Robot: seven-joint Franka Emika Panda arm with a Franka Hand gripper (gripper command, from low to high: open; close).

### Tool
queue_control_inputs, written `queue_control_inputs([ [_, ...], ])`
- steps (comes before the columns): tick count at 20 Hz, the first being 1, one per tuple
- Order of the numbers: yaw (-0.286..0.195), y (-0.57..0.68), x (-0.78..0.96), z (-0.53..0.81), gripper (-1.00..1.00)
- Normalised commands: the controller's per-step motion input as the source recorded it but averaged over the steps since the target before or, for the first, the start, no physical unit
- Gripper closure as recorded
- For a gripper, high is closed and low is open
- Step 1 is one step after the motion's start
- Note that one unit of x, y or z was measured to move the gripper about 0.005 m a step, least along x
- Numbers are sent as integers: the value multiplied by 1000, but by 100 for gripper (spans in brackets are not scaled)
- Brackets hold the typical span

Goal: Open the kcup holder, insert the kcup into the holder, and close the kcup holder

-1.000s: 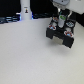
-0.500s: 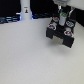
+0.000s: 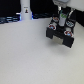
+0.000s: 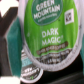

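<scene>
1. Exterior view: the gripper [image 3: 63, 19] hangs right above the open holder [image 3: 61, 33].
2. Wrist view: jaws clamp the kcup [image 4: 50, 27], green top filling the frame.
3. Looks like insertion; next, lower into a free slot, release.

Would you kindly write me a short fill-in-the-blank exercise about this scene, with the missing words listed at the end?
1. The kcup seen close up in the wrist view has a top coloured ____.
2. The words printed under the brand name on its lid read Dark ____.
3. The kcup holder is coloured ____.
4. In the exterior view, the claw is positioned directly ____ the kcup holder.

Missing words: green; Magic; black; above
</scene>
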Motion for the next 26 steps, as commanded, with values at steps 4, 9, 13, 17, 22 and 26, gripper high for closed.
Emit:
queue_control_inputs([
  [4, -15, -12, 88, -102, 100],
  [9, -14, 1, 84, 100, 100],
  [13, -48, 85, 434, 461, 100],
  [17, -15, 15, 115, -19, 100],
  [22, 40, 12, -74, -243, 100],
  [26, 44, 22, -88, -222, 100],
])
